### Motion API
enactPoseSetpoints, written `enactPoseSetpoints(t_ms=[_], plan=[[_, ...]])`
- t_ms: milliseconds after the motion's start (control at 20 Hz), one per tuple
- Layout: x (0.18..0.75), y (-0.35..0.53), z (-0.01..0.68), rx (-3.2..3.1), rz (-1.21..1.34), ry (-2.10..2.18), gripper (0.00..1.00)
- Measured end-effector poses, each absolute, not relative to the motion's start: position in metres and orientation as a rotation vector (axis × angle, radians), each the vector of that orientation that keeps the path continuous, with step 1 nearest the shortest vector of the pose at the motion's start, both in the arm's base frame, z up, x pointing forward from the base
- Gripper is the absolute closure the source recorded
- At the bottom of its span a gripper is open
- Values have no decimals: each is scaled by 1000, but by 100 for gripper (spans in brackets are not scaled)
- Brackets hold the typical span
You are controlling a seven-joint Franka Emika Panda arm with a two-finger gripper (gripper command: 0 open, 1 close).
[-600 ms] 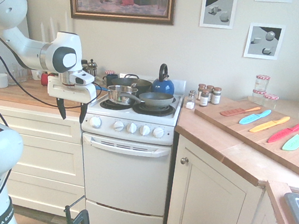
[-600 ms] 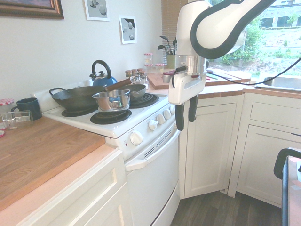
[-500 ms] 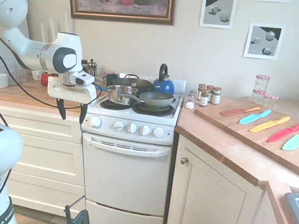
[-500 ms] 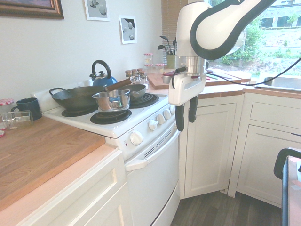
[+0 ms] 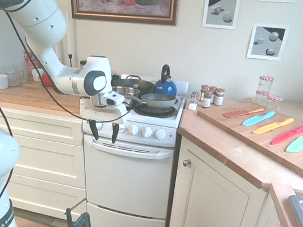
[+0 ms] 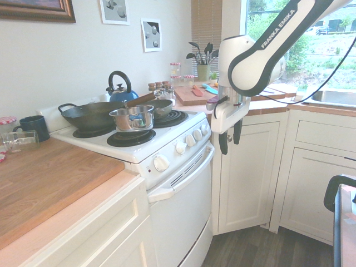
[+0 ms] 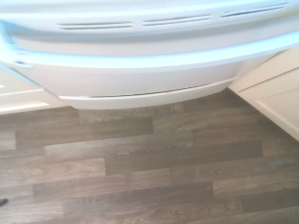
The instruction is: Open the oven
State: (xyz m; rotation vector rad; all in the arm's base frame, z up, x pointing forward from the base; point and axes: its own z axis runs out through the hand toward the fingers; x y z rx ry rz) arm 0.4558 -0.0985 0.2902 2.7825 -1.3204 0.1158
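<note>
Oven [image 5: 126,189]: white cooker, between cream drawers [image 5: 30,158] and cream corner cabinet [image 5: 210,214]; door shut.
Door: hinged low by the look of it, likely heavy and stiff, swinging down and outward; hard enamel, probably slippery.
Handle [image 5: 128,149]: wide curved white bar across door top, under the knob row [image 5: 132,129]; best place to hook and pull, near its middle so the door drops evenly. Also in wrist view [image 7: 154,58], floor [image 7: 149,172] below.
Gripper [image 5: 103,132]: fingers apart, empty, pointing down, in front of the knob panel near its left end, just above the handle, touching nothing visible.
Stovetop: pans [image 5: 142,96] and blue kettle [image 5: 165,85]; could rattle if jerked.
</note>
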Motion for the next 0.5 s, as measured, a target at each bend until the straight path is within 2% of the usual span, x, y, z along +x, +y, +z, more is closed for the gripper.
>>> enactPoseSetpoints(t_ms=[500], plan=[[552, -113, 247, 2816, 188, -1348, 0]])
